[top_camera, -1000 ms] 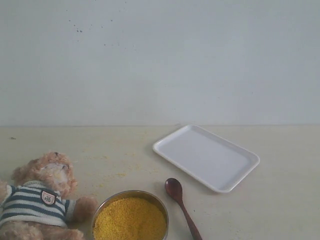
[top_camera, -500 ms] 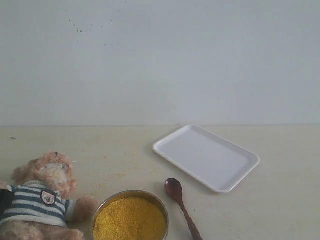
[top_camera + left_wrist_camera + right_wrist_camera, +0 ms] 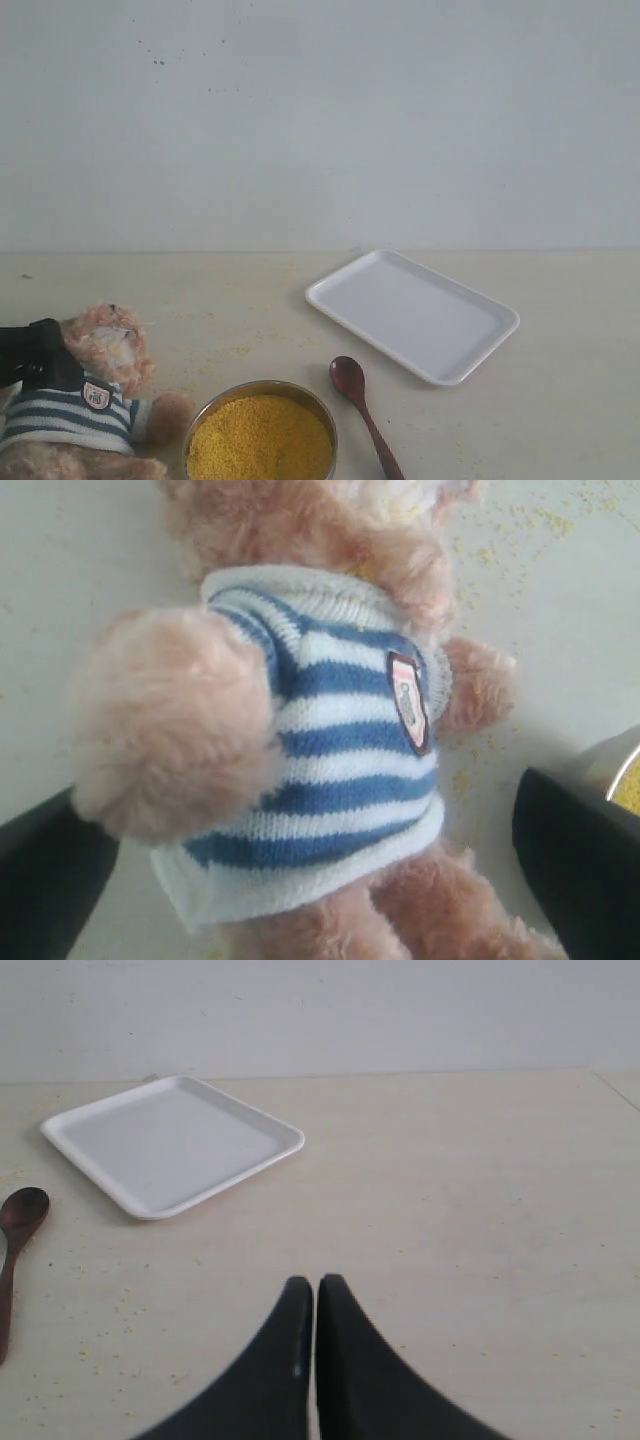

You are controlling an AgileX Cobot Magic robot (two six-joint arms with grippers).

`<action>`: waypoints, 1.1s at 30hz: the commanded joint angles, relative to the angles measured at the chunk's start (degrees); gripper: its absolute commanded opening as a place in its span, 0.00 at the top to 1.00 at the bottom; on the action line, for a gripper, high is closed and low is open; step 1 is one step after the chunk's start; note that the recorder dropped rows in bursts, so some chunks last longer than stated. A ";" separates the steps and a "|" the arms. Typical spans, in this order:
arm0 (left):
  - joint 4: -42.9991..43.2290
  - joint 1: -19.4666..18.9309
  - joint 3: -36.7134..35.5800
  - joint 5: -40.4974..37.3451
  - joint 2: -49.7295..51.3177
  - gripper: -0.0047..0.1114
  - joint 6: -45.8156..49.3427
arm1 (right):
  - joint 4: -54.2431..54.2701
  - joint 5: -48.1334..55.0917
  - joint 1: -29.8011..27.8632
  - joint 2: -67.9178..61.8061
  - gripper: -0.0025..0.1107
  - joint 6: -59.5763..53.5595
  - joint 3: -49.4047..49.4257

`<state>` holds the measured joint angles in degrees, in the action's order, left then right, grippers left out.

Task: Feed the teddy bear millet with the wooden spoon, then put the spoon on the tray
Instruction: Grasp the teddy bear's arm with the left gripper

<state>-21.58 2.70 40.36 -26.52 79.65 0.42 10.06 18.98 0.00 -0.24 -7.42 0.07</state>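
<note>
left pincer [image 3: 315, 865] gapes wide around the teddy bear [image 3: 330, 710]; right pincer [image 3: 315, 1295] closed, empty.

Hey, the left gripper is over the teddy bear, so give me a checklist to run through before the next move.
1. Left gripper open and straddling the teddy bear: ok.
2. Fingers touching the bear or clear of it: cannot tell.
3. Wooden spoon lying loose beside the bowl, nothing gripping it: ok.
4. Millet heaped in the bowl, enough to scoop: ok.
5. Tray with nothing on it, room for the spoon: ok.
6. Right gripper ready to take the spoon: not ok, it is shut and away from the spoon.
</note>
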 commanded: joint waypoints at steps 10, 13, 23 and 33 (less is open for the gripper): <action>-3.08 0.25 -0.32 5.00 7.14 0.03 5.86 | -0.15 -0.46 0.01 0.24 0.97 -0.54 -0.07; -3.08 0.25 -0.32 8.78 9.78 0.03 5.86 | -0.15 -0.46 0.01 0.24 0.97 -0.54 -0.07; -5.85 3.39 -0.19 23.74 18.78 0.15 5.63 | -0.15 -0.46 0.00 0.24 0.97 -0.42 -0.07; -2.53 3.83 0.98 26.52 22.15 0.92 10.71 | -0.15 -0.46 0.00 0.24 0.97 -0.42 -0.07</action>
<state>-25.17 6.44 41.57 0.00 101.05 9.54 10.06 18.98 0.00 -0.24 -7.42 0.07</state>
